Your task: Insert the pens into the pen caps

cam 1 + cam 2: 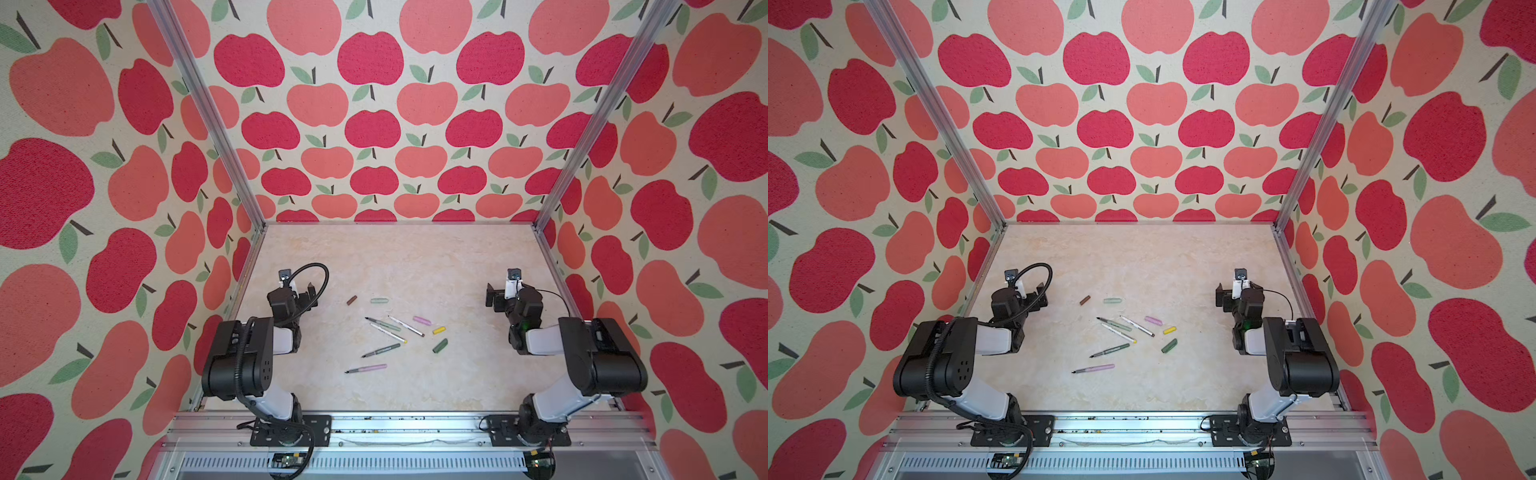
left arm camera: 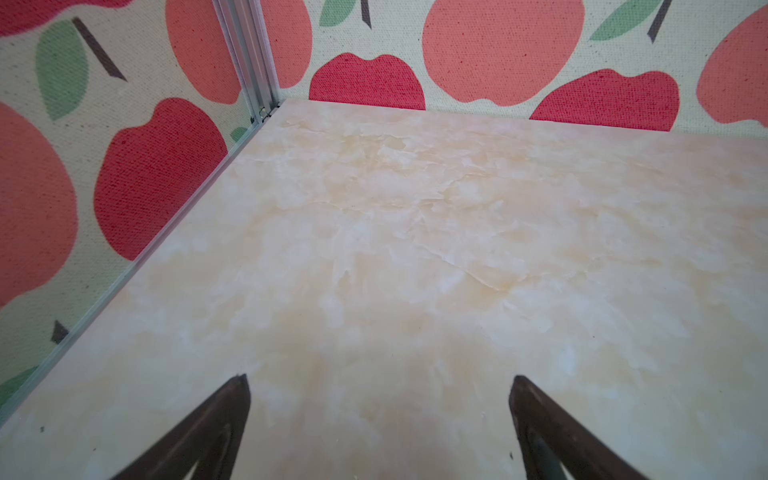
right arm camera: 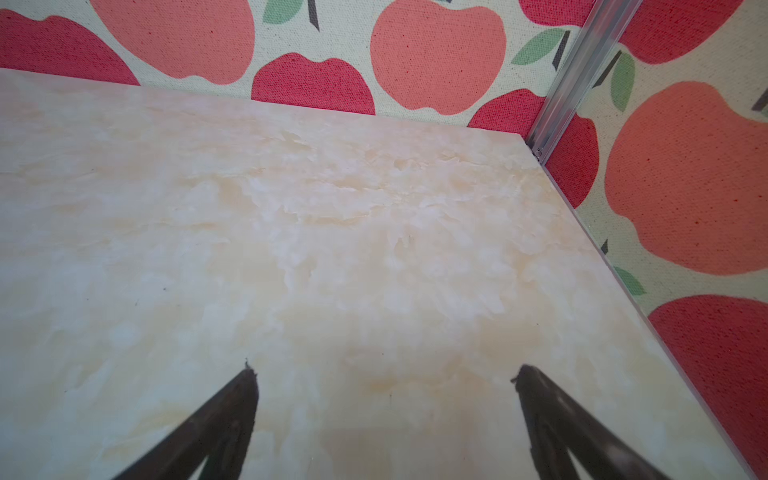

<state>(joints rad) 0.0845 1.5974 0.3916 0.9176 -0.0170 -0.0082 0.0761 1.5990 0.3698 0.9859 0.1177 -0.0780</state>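
1. The bench (image 2: 415, 249) has a cream, marble-patterned top, smooth with a soft sheen.
2. The walls (image 2: 158, 174) are coarse woven cloth, matt, and the weave shows plainly through the apple print.
3. The frame posts (image 2: 249, 54) are pale, grooved metal with a dull shine.
4. The pens (image 1: 372, 368) and pen caps (image 1: 439, 345) look like smooth plastic.
5. The arms (image 1: 237, 365) have matt black housings and glossier white shells.
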